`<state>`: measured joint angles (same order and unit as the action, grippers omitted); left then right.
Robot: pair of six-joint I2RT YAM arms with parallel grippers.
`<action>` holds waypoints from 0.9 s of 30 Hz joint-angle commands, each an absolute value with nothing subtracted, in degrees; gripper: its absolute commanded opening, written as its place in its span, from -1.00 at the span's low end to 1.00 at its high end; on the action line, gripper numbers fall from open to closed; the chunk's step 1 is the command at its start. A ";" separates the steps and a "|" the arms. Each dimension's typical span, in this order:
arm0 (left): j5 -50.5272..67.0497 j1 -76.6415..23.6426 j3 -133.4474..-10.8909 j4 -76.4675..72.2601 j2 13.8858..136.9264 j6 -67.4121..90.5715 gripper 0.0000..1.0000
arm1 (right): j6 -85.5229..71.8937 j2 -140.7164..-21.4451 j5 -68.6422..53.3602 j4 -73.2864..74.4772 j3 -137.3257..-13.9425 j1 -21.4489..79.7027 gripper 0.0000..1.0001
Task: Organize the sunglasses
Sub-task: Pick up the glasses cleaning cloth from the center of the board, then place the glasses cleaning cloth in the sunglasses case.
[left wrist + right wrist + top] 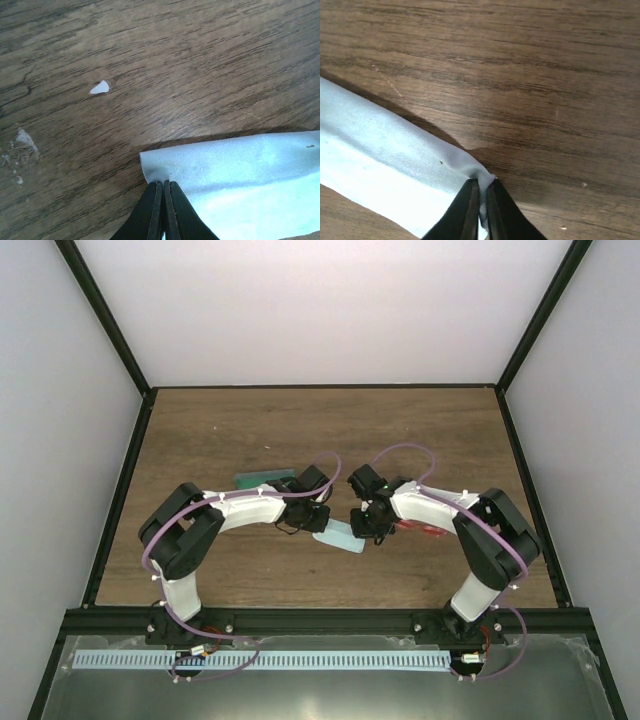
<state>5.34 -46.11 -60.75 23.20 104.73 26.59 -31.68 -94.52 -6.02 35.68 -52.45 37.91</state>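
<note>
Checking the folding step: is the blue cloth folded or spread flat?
Looks folded: left tool and right tool each pinch the cloth, and both wrist views show two layers.

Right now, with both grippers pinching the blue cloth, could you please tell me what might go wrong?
The left gripper and the right gripper each pinch the cloth only at its edge, so pulling apart may slip it free. The sunglasses lie partly hidden under the right arm; a low sweep might knock them. The case sits close beside the left arm and could get nudged.
</note>
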 commanded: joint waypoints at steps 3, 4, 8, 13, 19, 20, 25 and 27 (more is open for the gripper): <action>4.77 -46.23 -61.03 26.41 105.73 26.25 -0.92 | -31.34 -96.23 -5.32 36.28 -53.60 37.62 -0.98; 4.64 -46.31 -61.08 26.49 105.51 26.28 -0.92 | -31.27 -95.98 -5.15 36.48 -54.18 37.60 -0.99; 3.52 -46.22 -61.73 27.13 104.20 26.49 -0.92 | -30.23 -94.59 -4.88 37.46 -57.37 37.62 -0.99; 2.50 -46.16 -62.75 28.05 102.33 27.05 -0.92 | -28.50 -95.24 -5.08 39.32 -62.00 37.69 -0.99; 1.48 -45.64 -63.41 29.59 100.86 27.05 -0.92 | -27.24 -97.63 -5.91 40.47 -67.01 37.71 -0.99; 1.16 -45.42 -63.39 29.89 100.44 27.07 -0.92 | -27.12 -97.95 -5.97 40.51 -67.70 37.71 -0.98; -0.84 -44.16 -63.04 31.99 97.74 27.16 -0.92 | -25.84 -100.19 -6.82 41.28 -71.93 37.71 -0.98; -1.68 -43.51 -63.04 32.83 96.69 27.07 -0.92 | -25.23 -101.01 -7.01 41.48 -73.57 37.71 -0.99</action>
